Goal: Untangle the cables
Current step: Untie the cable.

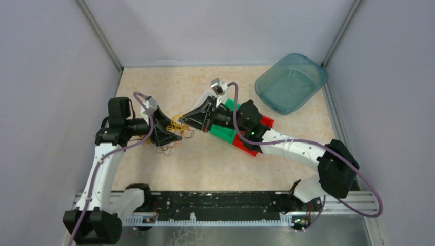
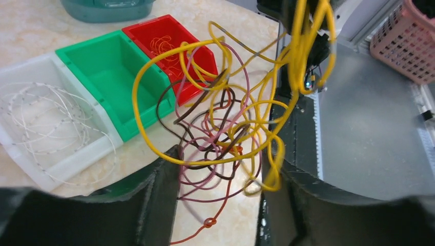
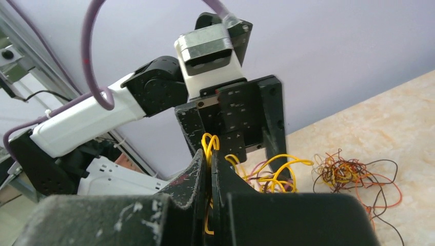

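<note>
The cables [image 2: 225,128] are a loose tangle of yellow, brown, pink and red loops that hangs in the air between my two grippers. My right gripper [image 3: 210,154] is shut on the yellow loops [image 3: 209,142] and holds the tangle up from above. Lower strands dangle between the fingers [image 2: 161,189] of my left gripper [image 2: 220,174], whose jaws stand apart; a few strands brush the pads. In the top view both grippers [image 1: 174,131] [image 1: 186,121] meet tip to tip over the table's left middle. A second heap of cables [image 3: 349,174] lies on the table.
A row of bins sits right of the grippers: white [image 2: 51,148] with thin white wire, green [image 2: 113,77], and red [image 2: 197,56] holding orange loops. A teal tub [image 1: 291,82] stands at the back right. A pink basket [image 2: 405,41] sits off the table.
</note>
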Controlling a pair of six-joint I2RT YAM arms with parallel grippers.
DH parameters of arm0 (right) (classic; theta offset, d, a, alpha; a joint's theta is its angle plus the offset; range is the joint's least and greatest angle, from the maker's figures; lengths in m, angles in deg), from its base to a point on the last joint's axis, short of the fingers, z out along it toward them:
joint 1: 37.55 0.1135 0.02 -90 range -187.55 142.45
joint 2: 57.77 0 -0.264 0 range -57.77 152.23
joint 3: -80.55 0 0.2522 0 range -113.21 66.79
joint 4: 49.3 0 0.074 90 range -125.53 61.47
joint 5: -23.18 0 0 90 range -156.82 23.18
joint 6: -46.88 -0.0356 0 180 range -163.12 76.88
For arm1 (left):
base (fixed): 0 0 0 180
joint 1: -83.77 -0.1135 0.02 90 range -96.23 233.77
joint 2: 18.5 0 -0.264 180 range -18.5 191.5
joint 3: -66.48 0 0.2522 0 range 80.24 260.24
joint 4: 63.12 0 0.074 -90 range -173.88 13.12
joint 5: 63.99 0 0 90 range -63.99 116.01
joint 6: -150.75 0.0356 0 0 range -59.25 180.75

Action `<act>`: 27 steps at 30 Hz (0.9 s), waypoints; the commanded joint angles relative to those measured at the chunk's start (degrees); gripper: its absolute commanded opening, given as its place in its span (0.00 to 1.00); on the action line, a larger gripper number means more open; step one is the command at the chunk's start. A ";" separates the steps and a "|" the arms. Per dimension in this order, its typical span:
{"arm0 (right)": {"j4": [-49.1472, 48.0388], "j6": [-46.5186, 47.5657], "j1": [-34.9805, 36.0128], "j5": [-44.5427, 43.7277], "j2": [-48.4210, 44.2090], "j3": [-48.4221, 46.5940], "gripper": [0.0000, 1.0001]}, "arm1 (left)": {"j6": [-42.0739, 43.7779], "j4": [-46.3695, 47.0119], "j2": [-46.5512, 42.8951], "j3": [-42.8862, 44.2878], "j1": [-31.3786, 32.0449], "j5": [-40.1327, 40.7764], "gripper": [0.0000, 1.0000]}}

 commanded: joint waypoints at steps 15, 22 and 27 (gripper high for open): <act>-0.23 1.85 -7.19 -3.36 -9.94 3.20 0.00 | 17.39 -11.84 -0.99 -0.19 0.29 2.43 0.08; 6.62 4.68 -13.06 -4.20 -16.75 6.01 0.00 | 28.22 -16.50 -0.55 -2.83 0.32 13.97 0.07; 13.54 7.57 -18.09 -5.04 -20.92 6.46 0.00 | 28.60 -14.10 -0.07 -5.15 0.37 24.13 0.06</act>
